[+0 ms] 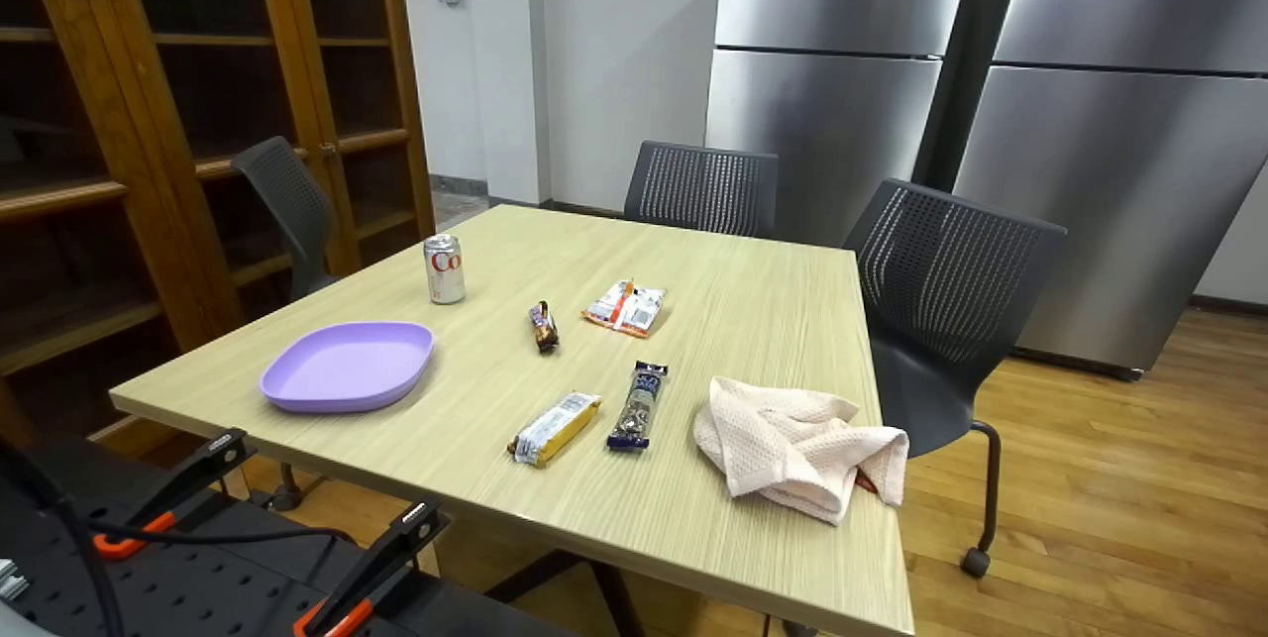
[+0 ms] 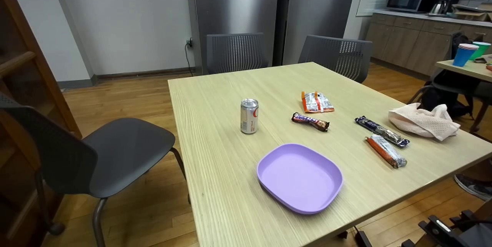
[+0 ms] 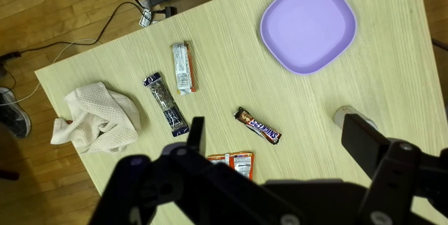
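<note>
Currently holds the hand [image 3: 280, 135] high over the desk [image 3: 227, 60], turned down toward its pale wood-grain surface and filling the lower part of the wrist view. Carries the two dark fingers [image 3: 197, 132] wide apart, one toward the left of that view and one toward the right. Frames between them, as seen from the wrist, a Snickers bar [image 3: 258, 126], lying aslant on the desk and well apart from either fingertip. Hides from the same camera part of an orange-and-white candy packet [image 3: 243, 163], lying on the desk near the Snickers bar. Overlaps, with the finger toward the right of the wrist view, a silver soda can [image 1: 445, 270], upright in both exterior views and lettered "Co" in red. Hangs well apart from all three.

Shows farther out, past the fingertips in the wrist view, a purple plate [image 3: 309, 25] with a raised rim, resting on the desk. Takes in, toward the left of that view, a navy-ended snack bar [image 3: 166, 104] in a partly clear wrapper, with a white-labelled snack bar [image 3: 182, 67] just beside it. Includes, near a corner of the desk, a cream waffle-weave towel [image 3: 105, 116], crumpled into loose folds. Looks, in both exterior views, toward dark mesh-backed chairs [image 1: 956, 270] around the desk, stainless-steel refrigerators [image 1: 827, 142] behind it and a brown wooden cabinet [image 1: 285, 53] off to one side. Catches, in an exterior view, a blue cup [image 2: 464, 55] and a microwave [image 2: 407, 0] in the background.
</note>
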Robot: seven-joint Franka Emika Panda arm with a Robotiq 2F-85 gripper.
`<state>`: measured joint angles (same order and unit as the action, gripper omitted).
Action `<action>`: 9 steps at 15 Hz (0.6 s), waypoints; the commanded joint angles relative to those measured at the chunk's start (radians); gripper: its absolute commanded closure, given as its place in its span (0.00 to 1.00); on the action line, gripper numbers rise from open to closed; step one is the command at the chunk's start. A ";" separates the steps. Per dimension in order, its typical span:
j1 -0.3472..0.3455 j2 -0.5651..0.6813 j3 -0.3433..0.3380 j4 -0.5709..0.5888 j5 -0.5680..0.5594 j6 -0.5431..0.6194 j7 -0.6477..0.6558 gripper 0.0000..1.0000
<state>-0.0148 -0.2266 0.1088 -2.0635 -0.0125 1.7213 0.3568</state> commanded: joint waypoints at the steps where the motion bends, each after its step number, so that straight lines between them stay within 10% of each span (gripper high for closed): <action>1: 0.009 0.039 -0.010 0.009 -0.032 0.023 -0.008 0.00; 9: 0.029 0.121 -0.011 0.006 -0.083 0.062 -0.022 0.00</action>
<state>-0.0026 -0.1305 0.1048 -2.0636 -0.0678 1.7687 0.3565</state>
